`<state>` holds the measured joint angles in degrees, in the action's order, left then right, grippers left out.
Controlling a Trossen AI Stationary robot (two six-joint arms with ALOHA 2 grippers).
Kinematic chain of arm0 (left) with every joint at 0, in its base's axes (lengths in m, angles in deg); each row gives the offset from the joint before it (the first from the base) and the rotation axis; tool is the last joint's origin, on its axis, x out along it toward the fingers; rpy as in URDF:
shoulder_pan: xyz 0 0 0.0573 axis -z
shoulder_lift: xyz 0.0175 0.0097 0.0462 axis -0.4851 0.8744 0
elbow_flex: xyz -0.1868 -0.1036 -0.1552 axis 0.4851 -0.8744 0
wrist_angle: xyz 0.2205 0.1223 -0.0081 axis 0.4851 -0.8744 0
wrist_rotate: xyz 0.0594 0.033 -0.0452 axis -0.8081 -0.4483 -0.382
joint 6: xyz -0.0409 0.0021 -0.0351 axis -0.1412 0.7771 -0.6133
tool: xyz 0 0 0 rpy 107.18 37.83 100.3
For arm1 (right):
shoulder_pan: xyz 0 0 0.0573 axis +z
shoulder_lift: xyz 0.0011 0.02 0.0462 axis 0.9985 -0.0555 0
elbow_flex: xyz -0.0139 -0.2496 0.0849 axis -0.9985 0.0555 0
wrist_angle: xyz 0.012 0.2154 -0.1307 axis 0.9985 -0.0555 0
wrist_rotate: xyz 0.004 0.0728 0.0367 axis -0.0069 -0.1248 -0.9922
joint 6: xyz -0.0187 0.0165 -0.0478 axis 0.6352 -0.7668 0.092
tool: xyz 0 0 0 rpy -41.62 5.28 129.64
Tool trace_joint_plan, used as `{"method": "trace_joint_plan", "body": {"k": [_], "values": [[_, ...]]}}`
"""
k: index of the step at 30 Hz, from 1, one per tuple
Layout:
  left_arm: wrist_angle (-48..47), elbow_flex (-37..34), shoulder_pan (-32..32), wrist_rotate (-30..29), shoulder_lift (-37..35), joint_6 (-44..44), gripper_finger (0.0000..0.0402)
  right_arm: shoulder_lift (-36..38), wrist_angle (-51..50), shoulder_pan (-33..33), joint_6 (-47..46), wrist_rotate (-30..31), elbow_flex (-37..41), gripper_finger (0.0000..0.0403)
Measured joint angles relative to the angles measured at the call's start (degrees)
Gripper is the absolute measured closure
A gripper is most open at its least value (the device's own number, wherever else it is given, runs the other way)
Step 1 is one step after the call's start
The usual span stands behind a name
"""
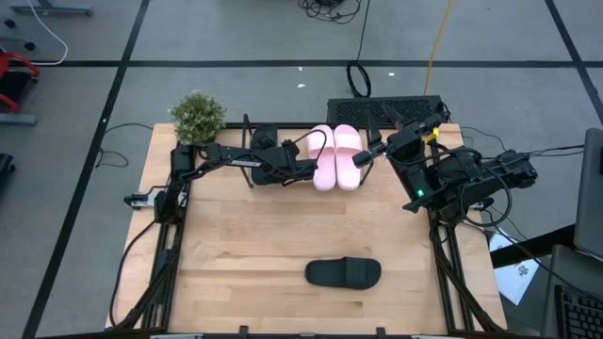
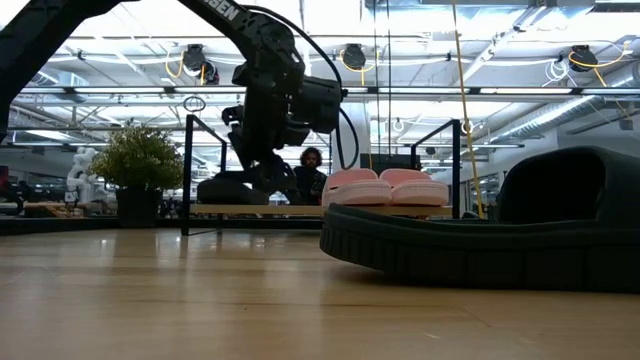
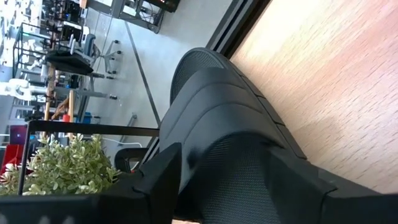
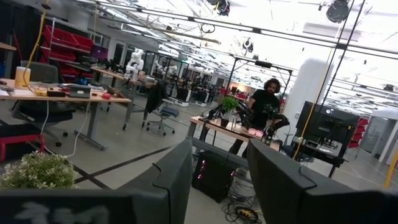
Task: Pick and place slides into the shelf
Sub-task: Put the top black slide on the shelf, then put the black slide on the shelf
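The shelf [image 1: 251, 179] [image 2: 300, 210] stands at the table's far edge. Two pale pink slides [image 1: 335, 156] [image 2: 385, 187] lie side by side on its board, soles down. A black slide [image 1: 267, 140] [image 2: 232, 188] [image 3: 236, 124] lies on the board to their left. My left gripper [image 1: 290, 158] [image 3: 227, 186] is over this slide, with the slide between its fingers. The second black slide [image 1: 343, 273] [image 2: 500, 235] lies sole down on the table near the near edge. My right gripper [image 1: 369, 155] [image 4: 217, 180] hovers just right of the pink slides, open, with nothing between its fingers. My left gripper has the black slide's strap part [image 3: 249, 162] between its two fingers [image 3: 163, 177], which lie across the slide's width. It comes slanting down from the slide's right. The slide lies level with its sole on the shelf board [image 2: 250, 210].
A potted plant [image 1: 198, 117] [image 2: 148, 165] stands at the table's far left corner, beside the shelf. A black box [image 1: 384, 109] sits behind the far edge. A person [image 2: 312, 172] shows in the room beyond. Bare tabletop [image 1: 245, 235] lies between the shelf and the near black slide.
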<state>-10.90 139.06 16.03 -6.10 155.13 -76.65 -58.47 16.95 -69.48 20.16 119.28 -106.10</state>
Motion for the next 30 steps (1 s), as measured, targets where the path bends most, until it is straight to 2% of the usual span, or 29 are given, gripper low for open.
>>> {"method": "trace_joint_plan", "body": {"k": [8, 16, 25, 30], "values": [[-0.09, 0.0, 0.06, 0.48, 0.0, 1.93, 0.0133, 0.0, 0.0, 0.0, 0.0, 0.02, 0.0, 0.0257], [-0.33, 2.17, 0.81, 0.66, 0.0, 6.19, 0.0127, -0.02, 0.01, 0.0, -0.01, 0.02, 0.0, 0.0257], [-5.78, 10.51, 2.3, 0.71, -0.02, 7.74, 0.0128, -0.02, 0.01, 0.0, 0.07, 0.07, 0.0, 0.0257], [-10.3, 16.62, 5.06, 6.83, -0.04, 7.52, 0.0128, 0.14, 0.4, 0.0, 3.25, 0.06, 0.0, 0.0257]]}}
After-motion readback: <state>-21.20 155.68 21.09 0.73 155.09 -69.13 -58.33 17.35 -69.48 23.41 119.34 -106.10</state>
